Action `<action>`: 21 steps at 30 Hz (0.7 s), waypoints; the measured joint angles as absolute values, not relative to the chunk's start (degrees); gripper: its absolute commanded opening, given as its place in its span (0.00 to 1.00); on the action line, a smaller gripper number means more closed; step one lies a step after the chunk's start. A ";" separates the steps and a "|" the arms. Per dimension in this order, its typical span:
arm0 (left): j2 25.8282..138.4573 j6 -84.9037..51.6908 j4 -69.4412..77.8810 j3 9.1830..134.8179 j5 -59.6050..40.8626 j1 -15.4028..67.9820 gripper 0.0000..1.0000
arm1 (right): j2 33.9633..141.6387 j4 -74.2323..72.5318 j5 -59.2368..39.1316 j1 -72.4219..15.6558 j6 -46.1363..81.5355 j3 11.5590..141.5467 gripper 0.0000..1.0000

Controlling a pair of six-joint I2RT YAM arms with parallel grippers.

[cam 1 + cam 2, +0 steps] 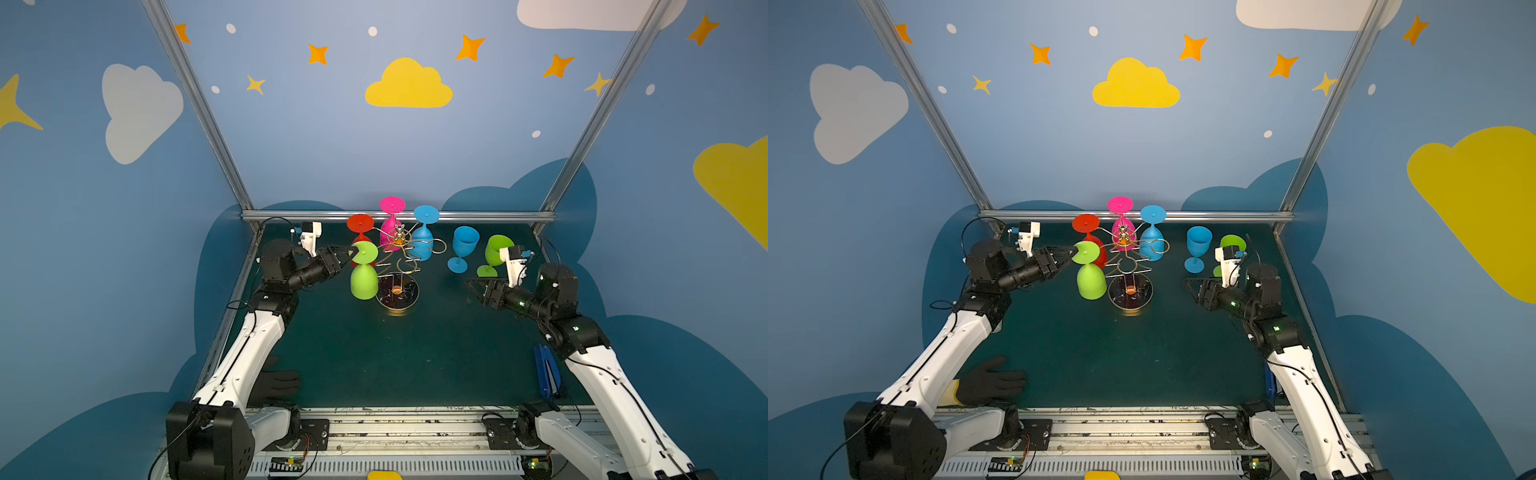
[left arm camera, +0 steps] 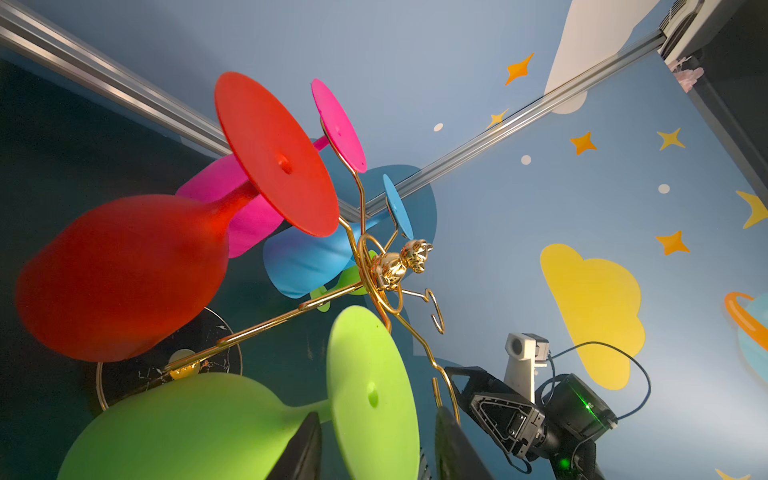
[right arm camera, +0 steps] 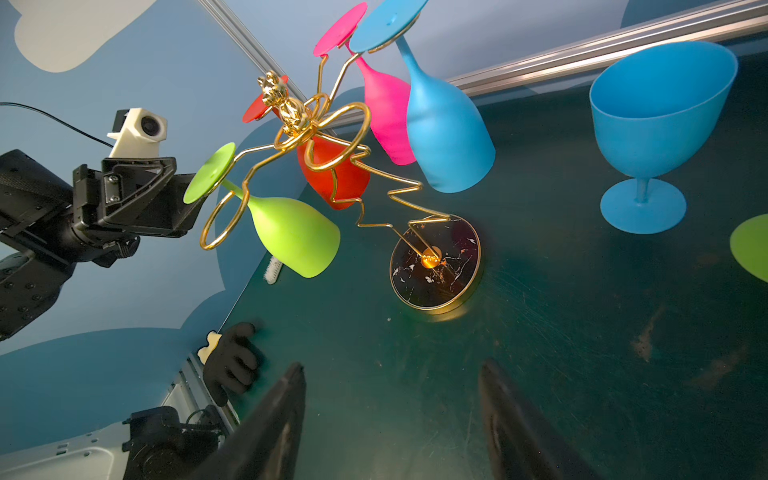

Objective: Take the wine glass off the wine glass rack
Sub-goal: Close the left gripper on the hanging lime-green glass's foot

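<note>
1. Grasp step: the left gripper is at the green glass, which hangs bowl-down on the rack.
2. Its jaws stand half-wide astride the foot, with a gap at one finger, so no grip yet.
3. The right gripper hovers wide open and empty.
4. Next, likely: pinch the foot, then slide it out along the wire.

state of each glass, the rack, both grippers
wine glass rack, upright
hanging green glass, upside down on rack
red glass, hanging upside down
pink glass, hanging upside down
hanging blue glass, upside down
standing blue glass, upright on table
other green glass, on table, partly hidden
left gripper, open astride hanging green glass's foot
right gripper, open, empty
</note>
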State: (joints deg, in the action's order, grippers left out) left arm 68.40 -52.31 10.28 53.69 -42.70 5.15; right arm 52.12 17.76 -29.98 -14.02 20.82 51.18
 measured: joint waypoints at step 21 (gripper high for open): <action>68.86 -51.62 9.63 53.69 -42.61 5.91 0.20 | 52.07 17.76 -29.58 -14.11 20.75 51.18 0.67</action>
State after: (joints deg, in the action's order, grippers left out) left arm 68.86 -51.62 9.63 53.69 -42.61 5.91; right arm 52.07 17.76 -29.58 -14.11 20.75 51.18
